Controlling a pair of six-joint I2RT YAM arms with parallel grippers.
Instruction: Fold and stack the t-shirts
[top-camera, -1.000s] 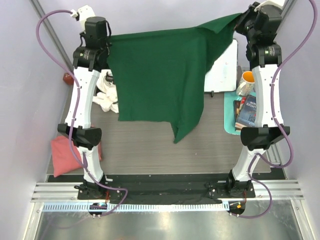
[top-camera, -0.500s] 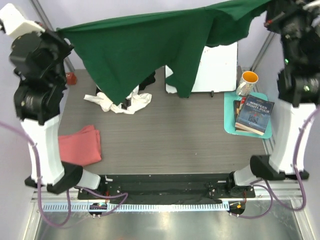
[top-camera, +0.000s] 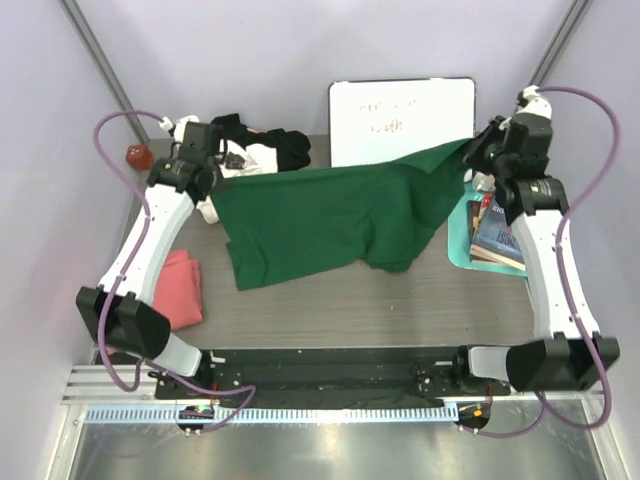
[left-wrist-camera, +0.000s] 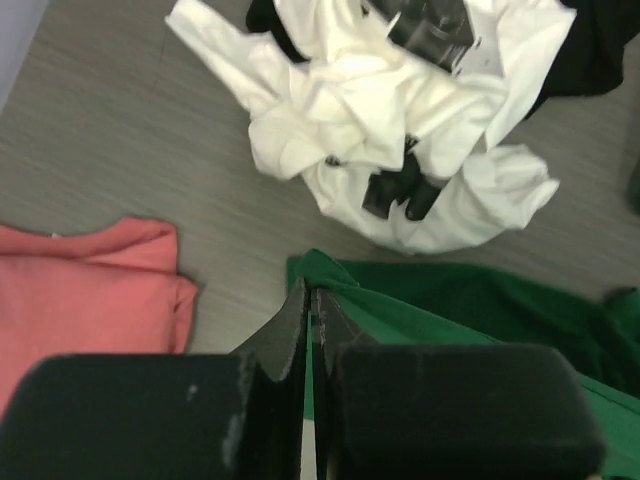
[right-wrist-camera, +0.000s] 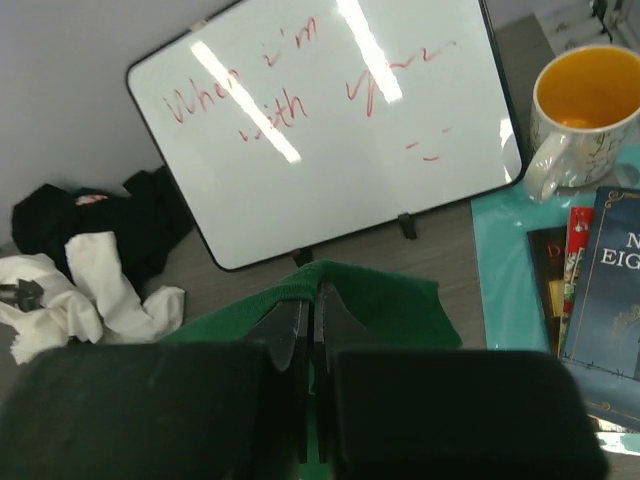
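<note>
Green tee (top-camera: 320, 215) hangs between both hands, bunched at R side. My L hand (left-wrist-camera: 310, 300) and R hand (right-wrist-camera: 312, 290) each pinched tight on a far corner. Risks: R corner could knock mug (right-wrist-camera: 585, 110) or whiteboard (right-wrist-camera: 330, 130); L edge could snag white tee (left-wrist-camera: 330, 100).

white arms, black joints, purple cables

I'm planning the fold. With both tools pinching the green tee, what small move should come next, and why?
Probably ease the left tool and right tool slightly apart. Both are shut on the dark green t-shirt, whose side near the right tool hangs in folds.
</note>
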